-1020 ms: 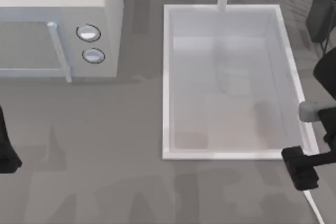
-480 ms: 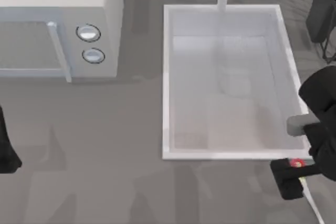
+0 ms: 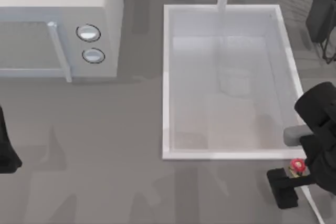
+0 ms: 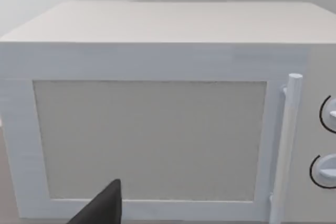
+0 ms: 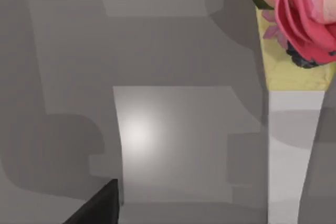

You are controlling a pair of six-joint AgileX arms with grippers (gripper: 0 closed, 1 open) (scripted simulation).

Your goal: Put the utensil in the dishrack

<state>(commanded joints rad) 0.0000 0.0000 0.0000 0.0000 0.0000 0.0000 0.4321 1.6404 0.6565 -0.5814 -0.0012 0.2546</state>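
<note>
The right gripper [image 3: 287,182] is hovering just below the sink's [image 3: 166,77] lower right corner, its finger state impossible to tell, while the utensil [image 3: 298,165] is lying beside it, left arm parked at the table's left edge.

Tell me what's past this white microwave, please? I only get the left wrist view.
Observer: In the top view, a large white sink sits to the right of the microwave.
Operator: Any small things around?
Observer: A slim utensil with a red head lies just outside the sink's near right corner, beside the right gripper.
Operator: And up close?
Observer: The right wrist view shows a yellow band under the head, then a flat white handle.
</note>
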